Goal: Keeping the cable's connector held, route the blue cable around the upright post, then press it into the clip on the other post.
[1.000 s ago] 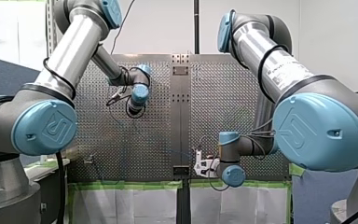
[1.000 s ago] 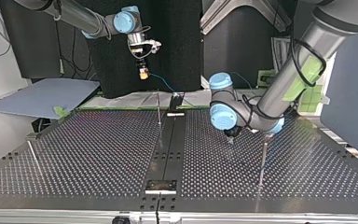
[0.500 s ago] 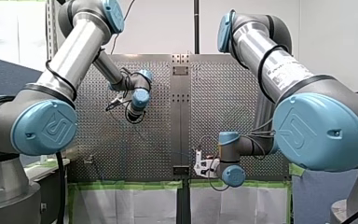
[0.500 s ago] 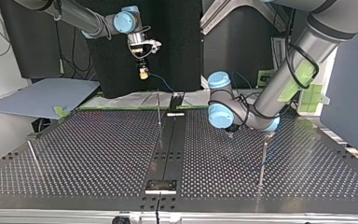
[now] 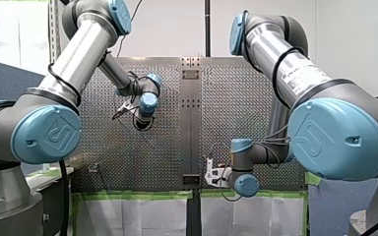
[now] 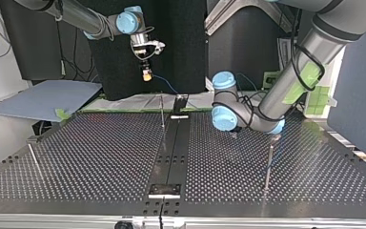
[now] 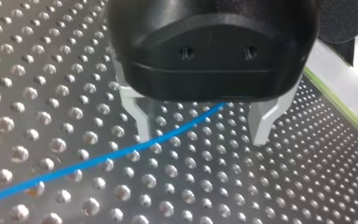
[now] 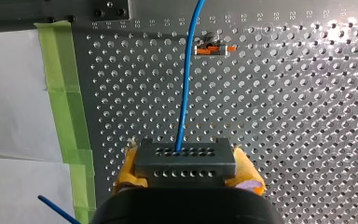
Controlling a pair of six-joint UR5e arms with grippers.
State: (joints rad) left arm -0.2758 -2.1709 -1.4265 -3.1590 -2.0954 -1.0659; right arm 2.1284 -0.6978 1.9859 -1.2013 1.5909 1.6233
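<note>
I count two grippers, my left gripper (image 7: 202, 136) and my right gripper (image 8: 186, 164), one blue cable (image 7: 98, 161), one connector (image 8: 185, 161), one clip (image 8: 210, 48), and three posts (image 6: 35, 161) (image 6: 162, 110) (image 6: 268, 164) (thin upright rods, well apart).

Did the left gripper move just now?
Yes. In the top view my left gripper has drawn a little away from the thin post, toward the far edge of the table.

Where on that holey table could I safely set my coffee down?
In the top view, the bare stretch of table between the left-edge post and the centre strip. The other half is crowded: my left claw straddles the blue cable there.
</note>
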